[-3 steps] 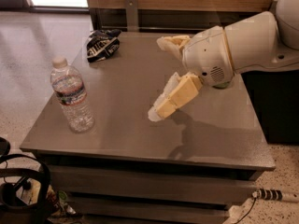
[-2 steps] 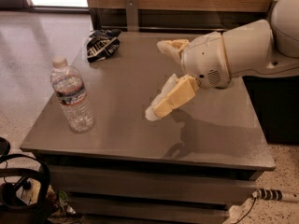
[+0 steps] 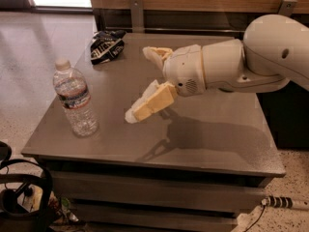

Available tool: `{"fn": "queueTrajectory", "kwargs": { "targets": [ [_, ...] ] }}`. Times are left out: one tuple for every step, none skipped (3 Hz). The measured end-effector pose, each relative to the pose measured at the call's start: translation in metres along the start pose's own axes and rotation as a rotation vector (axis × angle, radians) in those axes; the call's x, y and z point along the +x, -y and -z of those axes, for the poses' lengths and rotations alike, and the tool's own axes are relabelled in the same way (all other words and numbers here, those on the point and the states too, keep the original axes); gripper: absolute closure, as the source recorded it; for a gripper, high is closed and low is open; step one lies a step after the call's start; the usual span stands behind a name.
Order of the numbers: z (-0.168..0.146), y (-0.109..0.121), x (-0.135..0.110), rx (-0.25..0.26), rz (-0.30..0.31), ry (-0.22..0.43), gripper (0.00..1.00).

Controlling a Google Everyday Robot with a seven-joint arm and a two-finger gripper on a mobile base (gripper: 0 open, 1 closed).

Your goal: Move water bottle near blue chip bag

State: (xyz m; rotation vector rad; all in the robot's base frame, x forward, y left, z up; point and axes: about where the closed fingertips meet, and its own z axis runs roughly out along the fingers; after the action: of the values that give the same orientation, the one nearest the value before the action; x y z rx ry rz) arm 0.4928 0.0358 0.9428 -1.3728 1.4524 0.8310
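The water bottle (image 3: 75, 100), clear and ribbed with a white cap and a red-blue-white label band, stands upright near the left front corner of the grey table (image 3: 207, 134). The blue chip bag (image 3: 106, 46), dark and wrinkly with white lettering, lies at the table's far left. My gripper (image 3: 140, 83) hangs over the middle of the table, to the right of the bottle and apart from it. It is open and empty, its cream fingers (image 3: 147, 104) spread wide toward the left.
My white arm (image 3: 241, 64) reaches in from the right over the table. A wooden wall panel with metal brackets runs behind the table. A dark black object (image 3: 19, 197) with cables sits on the floor at the lower left.
The gripper has moved left, closer to the bottle. The bottle and chip bag have not moved.
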Motion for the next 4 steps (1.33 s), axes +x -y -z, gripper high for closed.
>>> {"fn": "queueTrajectory", "kwargs": {
  "targets": [
    [-0.029, -0.002, -0.006, -0.034, 0.02, 0.061, 0.0],
    [-0.055, -0.013, -0.007, -0.076, 0.024, 0.093, 0.0],
    [-0.087, -0.03, -0.002, -0.123, 0.003, 0.116, 0.0],
    [-0.103, -0.035, 0.0, -0.148, -0.01, 0.128, 0.0]
  ]
}}
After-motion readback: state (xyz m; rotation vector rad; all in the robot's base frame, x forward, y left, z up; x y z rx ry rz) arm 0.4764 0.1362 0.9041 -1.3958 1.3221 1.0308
